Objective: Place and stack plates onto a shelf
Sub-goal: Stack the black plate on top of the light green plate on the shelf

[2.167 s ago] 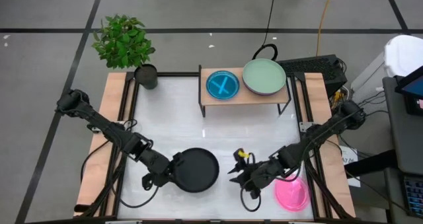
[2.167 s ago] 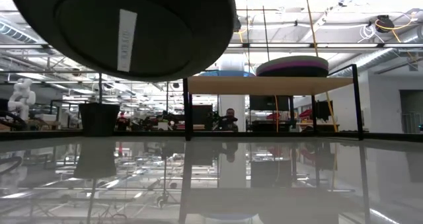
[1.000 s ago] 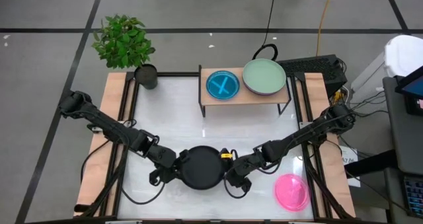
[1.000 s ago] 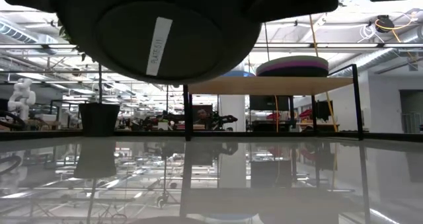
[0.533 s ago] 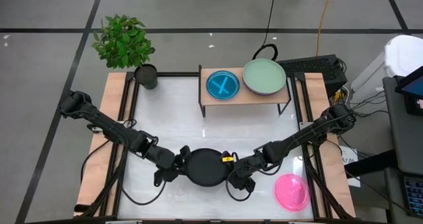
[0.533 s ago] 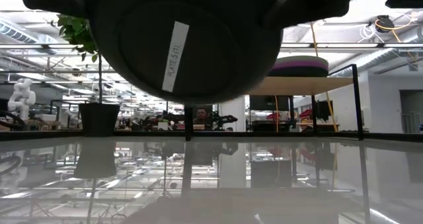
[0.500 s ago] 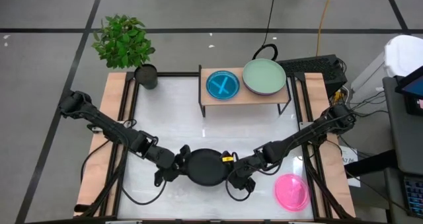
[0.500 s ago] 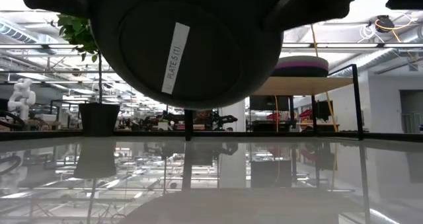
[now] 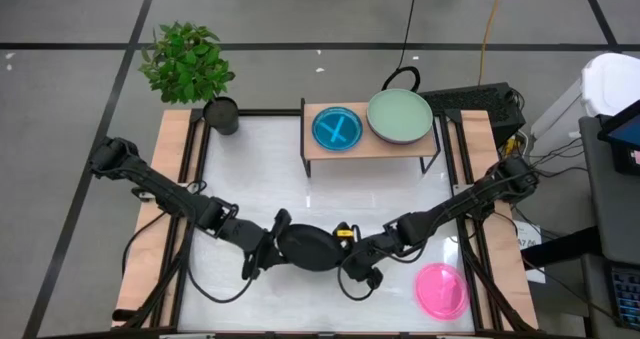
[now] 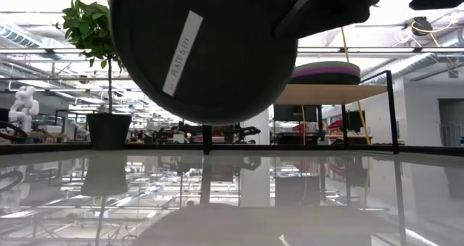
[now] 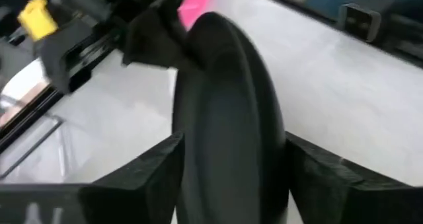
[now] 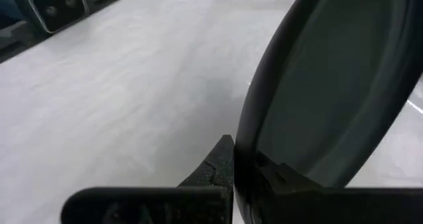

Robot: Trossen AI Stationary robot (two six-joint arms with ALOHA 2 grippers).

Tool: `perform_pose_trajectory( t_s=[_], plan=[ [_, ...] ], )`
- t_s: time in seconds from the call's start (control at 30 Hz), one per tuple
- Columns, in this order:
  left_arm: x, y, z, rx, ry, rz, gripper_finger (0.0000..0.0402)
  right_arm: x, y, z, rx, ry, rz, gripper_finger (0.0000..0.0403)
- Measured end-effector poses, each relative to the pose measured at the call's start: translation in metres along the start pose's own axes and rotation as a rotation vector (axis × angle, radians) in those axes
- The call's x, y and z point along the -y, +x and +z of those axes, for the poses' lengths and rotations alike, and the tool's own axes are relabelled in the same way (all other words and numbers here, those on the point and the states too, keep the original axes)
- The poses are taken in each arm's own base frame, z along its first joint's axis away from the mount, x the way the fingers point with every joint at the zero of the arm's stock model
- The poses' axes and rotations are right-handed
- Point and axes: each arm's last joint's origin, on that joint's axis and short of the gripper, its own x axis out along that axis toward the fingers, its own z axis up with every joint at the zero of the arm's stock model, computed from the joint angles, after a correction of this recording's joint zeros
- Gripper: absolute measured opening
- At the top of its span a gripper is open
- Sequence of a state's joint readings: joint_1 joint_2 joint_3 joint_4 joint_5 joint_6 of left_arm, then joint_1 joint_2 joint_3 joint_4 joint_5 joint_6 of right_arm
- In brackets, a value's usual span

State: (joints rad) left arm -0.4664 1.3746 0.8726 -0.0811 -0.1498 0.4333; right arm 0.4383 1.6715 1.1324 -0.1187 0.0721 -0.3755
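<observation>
Black plate (image 9: 305,247) held off the white table (image 9: 260,169) near its front edge, tipped up on edge, gripped by the right gripper only. Left gripper (image 9: 268,245) opening to let go of the rim nearest the left arm — its two dark fingers (image 11: 142,174) seen in the left wrist view apart on either side of the plate (image 11: 228,125). Right gripper (image 9: 348,251) meeting the opposite rim, one finger (image 12: 211,164) lying along the plate's (image 12: 330,85) edge in the right wrist view; pinching the rim by the look of it, though the second finger stays hidden behind the plate. From table height, plate's underside (image 10: 206,54) filling the upper frame, a white label stuck across it, clear air between it and the tabletop.

Pink plate (image 9: 441,290) flat on the table just beyond the right gripper, toward the front right corner, apart from the jaws. Shelf (image 9: 320,151) well beyond both grippers at the back of the table, carrying a cyan plate (image 9: 337,129) and beside it a sage green plate (image 9: 400,116) — the green one topping a stack (image 10: 320,73) with a purple band showing in the low view. Potted plant (image 9: 190,64) standing at the back left corner.
</observation>
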Motion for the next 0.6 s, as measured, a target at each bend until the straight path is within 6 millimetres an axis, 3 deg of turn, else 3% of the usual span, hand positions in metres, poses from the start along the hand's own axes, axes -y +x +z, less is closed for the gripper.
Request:
perform_pose_trajectory(
  t_s=[0.17,0.4,0.6],
  plan=[
    [-0.001,0.0,0.0,-0.018,-0.059,0.06,0.0269,-0.006,-0.015,0.003,-0.035,0.08,-0.008,0.0001],
    [-0.001,-0.002,0.011,0.043,-0.062,0.17,0.0271,-0.014,-0.031,0.0,-0.114,0.182,0.025,0.0001],
    [-0.001,-0.003,0.014,0.054,-0.124,0.246,0.0271,-0.023,-0.047,-0.002,-0.197,0.201,-0.063,0.0]
  ],
)
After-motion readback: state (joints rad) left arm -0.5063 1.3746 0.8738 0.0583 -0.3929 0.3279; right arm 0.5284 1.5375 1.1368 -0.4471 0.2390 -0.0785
